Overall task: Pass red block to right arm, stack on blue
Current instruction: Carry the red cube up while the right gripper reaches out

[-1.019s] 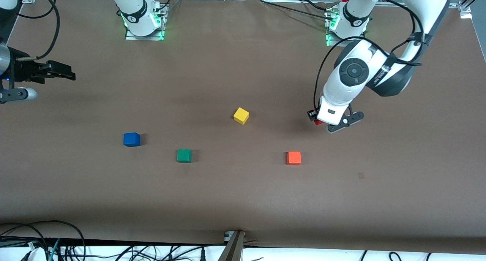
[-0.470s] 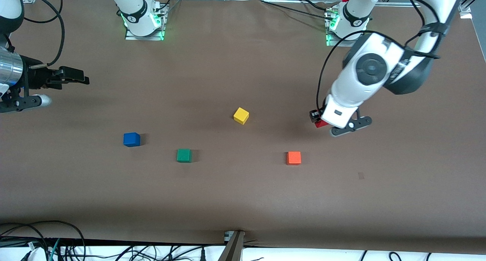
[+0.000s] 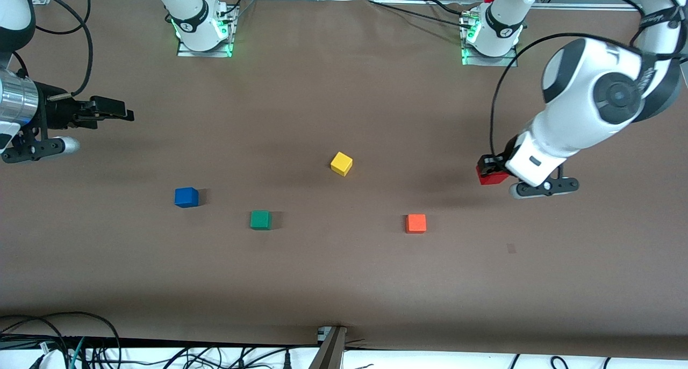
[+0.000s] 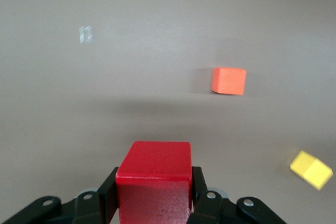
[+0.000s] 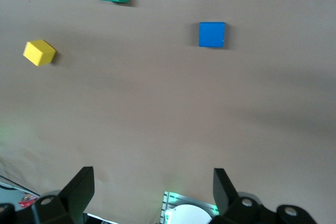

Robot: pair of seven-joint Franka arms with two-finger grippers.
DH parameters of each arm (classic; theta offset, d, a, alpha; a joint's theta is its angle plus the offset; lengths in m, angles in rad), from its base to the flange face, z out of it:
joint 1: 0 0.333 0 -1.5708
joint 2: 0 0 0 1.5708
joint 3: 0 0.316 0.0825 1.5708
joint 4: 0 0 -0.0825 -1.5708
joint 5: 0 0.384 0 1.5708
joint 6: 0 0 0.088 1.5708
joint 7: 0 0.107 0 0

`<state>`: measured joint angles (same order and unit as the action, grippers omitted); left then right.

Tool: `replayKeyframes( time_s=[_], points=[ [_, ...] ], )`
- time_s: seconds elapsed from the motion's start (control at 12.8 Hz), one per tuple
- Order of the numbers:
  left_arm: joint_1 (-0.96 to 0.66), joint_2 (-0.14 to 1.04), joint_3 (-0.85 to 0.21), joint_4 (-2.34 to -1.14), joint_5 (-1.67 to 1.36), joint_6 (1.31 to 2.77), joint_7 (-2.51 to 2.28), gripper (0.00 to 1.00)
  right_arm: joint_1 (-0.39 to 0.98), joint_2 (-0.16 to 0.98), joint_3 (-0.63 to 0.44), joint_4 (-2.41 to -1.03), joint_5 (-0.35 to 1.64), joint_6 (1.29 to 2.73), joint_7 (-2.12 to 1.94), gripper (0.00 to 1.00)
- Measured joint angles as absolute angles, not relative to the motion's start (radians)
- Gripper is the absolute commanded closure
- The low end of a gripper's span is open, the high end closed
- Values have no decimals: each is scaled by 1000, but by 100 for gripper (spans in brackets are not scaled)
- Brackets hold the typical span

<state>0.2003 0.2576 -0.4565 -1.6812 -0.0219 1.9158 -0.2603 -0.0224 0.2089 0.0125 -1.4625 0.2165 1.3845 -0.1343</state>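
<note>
Currently we log the right gripper up over the worktop edge at the right arm's end, w/ nothing between its fingers; the right wrist view shows them spread wide. Right arm is moving slowly inward over the worktop.

Blue cube sits on the brown worktop toward the right arm's end, approx. mid-depth. Green cube is beside it, slightly nearer the front edge. Yellow cube lies near the worktop centre, turned at an angle to the edges. Orange cube rests nearer the front edge than the yellow, toward the left arm's end.

Left gripper is up over the worktop near the left arm's end, jaws clamped on the red block. In the left wrist view we see the block gripped on two opposing faces, clear of the surface, w/ orange and yellow cubes below.
</note>
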Motion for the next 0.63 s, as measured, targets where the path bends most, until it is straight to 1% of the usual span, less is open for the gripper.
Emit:
replayKeyframes(
  time_s=[0.31, 0.63],
  points=[
    [198, 232, -364, -1681, -181, 1982, 129, 100, -17, 224, 13, -1462, 270, 1393, -137, 0],
    [198, 229, -347, -1681, -331, 2023, 425, 100, 0, 235, 14, -1462, 382, 1400, -136, 0]
  ],
)
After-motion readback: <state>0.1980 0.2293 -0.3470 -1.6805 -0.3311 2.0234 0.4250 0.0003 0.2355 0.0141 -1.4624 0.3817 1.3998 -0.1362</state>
